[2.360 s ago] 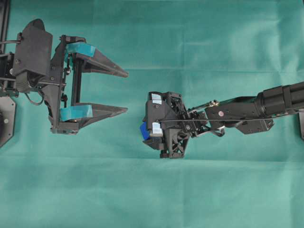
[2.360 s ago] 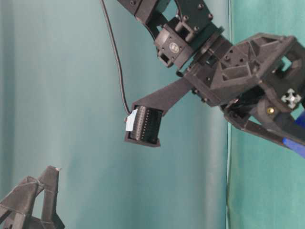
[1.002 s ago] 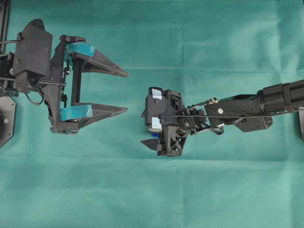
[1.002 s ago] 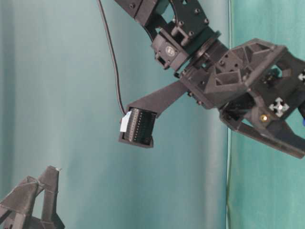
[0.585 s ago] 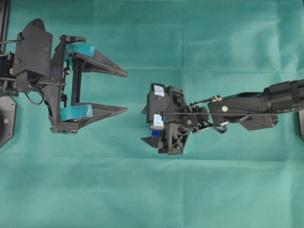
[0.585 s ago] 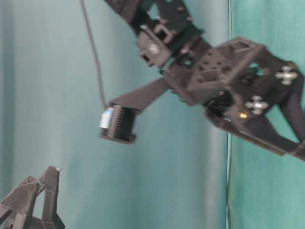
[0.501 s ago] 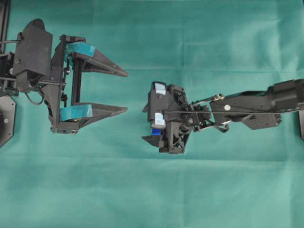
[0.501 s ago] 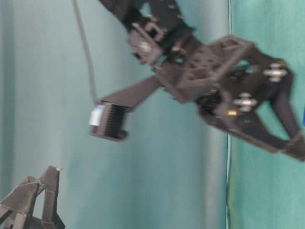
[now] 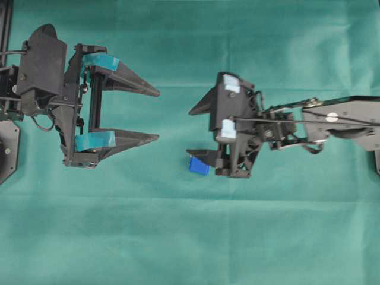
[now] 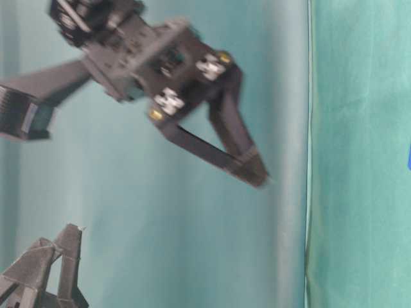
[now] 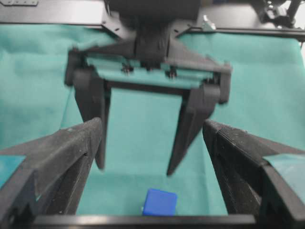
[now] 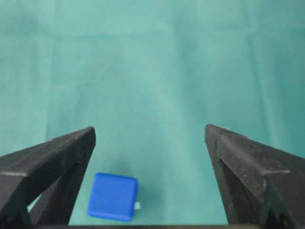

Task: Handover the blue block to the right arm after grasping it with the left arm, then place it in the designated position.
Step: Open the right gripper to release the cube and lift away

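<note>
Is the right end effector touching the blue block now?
Apart. In the right wrist view, the blue block lies on the cloth beside one finger of the open right end effector, with green showing between them.

a green cloth (image 9: 196, 237) covers the whole work surface, and it shows soft creases and some straight fold lines. at the far left edge of the overhead view a black frame rail (image 9: 6, 27) stands. in the table-level view a vertical seam (image 10: 308, 160) runs down the cloth.
</note>
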Available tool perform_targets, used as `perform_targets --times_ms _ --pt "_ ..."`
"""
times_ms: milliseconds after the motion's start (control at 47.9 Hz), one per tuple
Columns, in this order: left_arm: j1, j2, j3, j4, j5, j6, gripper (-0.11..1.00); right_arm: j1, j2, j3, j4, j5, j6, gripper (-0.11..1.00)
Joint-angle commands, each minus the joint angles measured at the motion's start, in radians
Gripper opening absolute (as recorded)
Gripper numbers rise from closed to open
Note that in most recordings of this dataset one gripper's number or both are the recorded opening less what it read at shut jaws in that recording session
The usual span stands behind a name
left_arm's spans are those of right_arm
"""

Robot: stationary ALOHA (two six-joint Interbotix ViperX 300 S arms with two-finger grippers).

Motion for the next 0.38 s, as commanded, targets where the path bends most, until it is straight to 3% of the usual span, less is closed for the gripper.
perform_targets --times_ms 0,355 --pt "0.003 -0.008 -0.025 0.002 -0.003 0.002 1.0 0.003 -0.055 -0.02 -0.006 0.025 -0.002 0.93" --pt "0.003 -0.008 -0.025 0.002 -0.003 0.002 1.0 0.005 -0.189 -0.014 -0.017 0.089 -0.021 0.93"
